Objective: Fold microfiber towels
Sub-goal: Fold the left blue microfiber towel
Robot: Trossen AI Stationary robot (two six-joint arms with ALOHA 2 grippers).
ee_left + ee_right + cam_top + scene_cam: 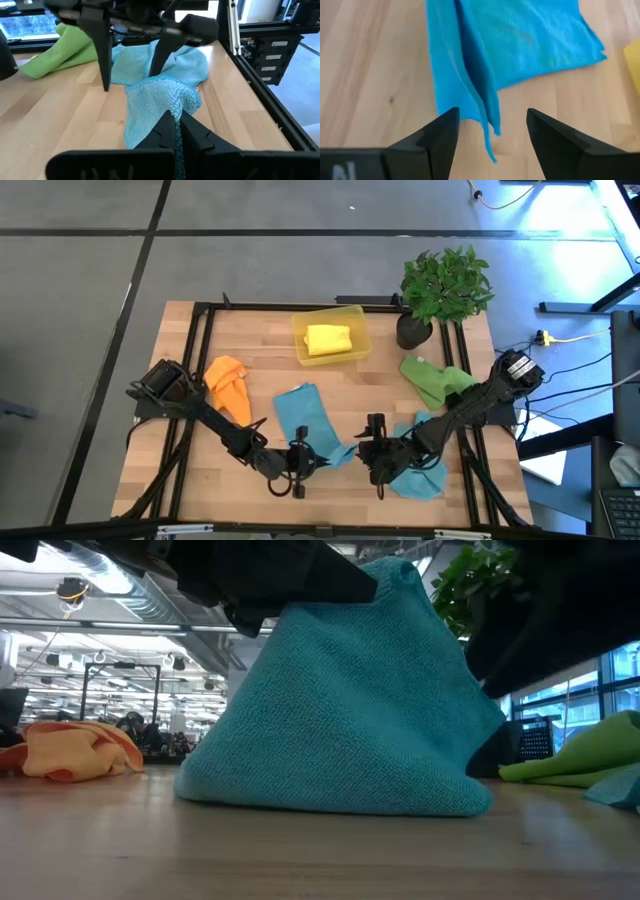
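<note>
Your teal towel (303, 423) lies mid-table near the front, one corner lifted and pinched in the closed left gripper (299, 463). Your right gripper (377, 461) hangs just beside it, fingers spread wide around the raised edge, gripping nothing.

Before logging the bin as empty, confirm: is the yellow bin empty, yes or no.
No. In the high view the yellow towel lies folded inside the yellow bin at the table's far edge.
</note>
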